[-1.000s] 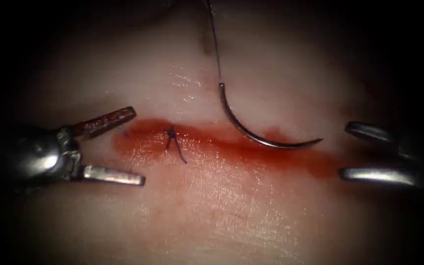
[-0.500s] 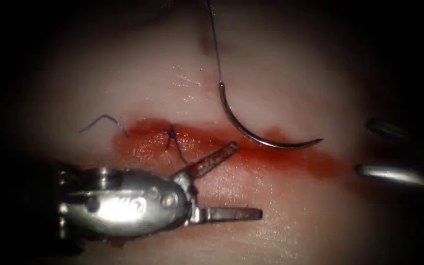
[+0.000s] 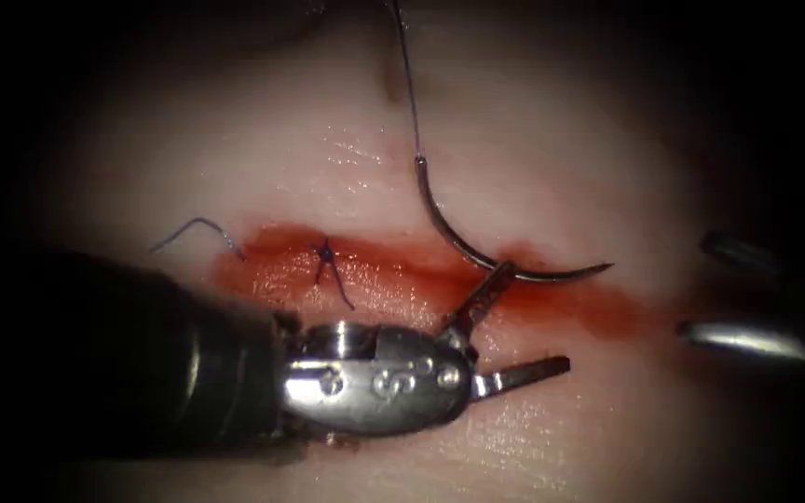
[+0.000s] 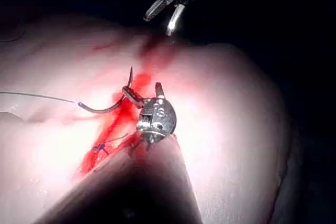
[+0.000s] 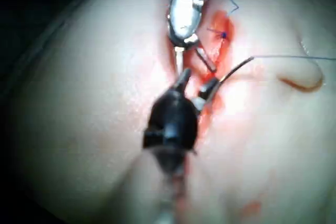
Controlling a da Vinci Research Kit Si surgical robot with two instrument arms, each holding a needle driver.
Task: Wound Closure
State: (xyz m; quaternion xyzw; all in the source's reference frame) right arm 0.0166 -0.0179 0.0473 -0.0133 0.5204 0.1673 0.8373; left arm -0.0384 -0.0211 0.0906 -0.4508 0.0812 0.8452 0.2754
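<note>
Needle (image 3: 477,256): lies flat on the tissue (image 3: 533,140) across the cut (image 3: 421,279), right of the knot; no tool holds it; seems not to be in the tissue, tip pointing right, eye end up toward the thread.
Loose thread end (image 3: 193,228): cut piece lying on the tissue at the far left of the cut, free of both tools.
Left tool (image 3: 514,321): jaws spread wide, gripping nothing; upper jaw tip touches or sits just under the needle's mid curve, lower jaw rests over the tissue below the cut. Has moved right along the cut from the left end over the last second, toward the needle. Judged: open and angled this way to straddle the needle body.
Knot (image 3: 326,251): finished stitch with short tails on the cut, left of the needle, just above the left tool's wrist.
Red fluid (image 3: 598,307): band along the cut, knot to right side.
Thread (image 3: 409,84): runs from the needle's eye end straight up out of view, slack-looking, lying on the tissue.
Right tool (image 3: 747,293): far right, well apart from the needle, jaws apart, holding nothing; has drawn back slightly to the right. Judged: parked clear to leave room.
Left wrist view: left tool (image 4: 143,92) open at the needle (image 4: 105,108).
</note>
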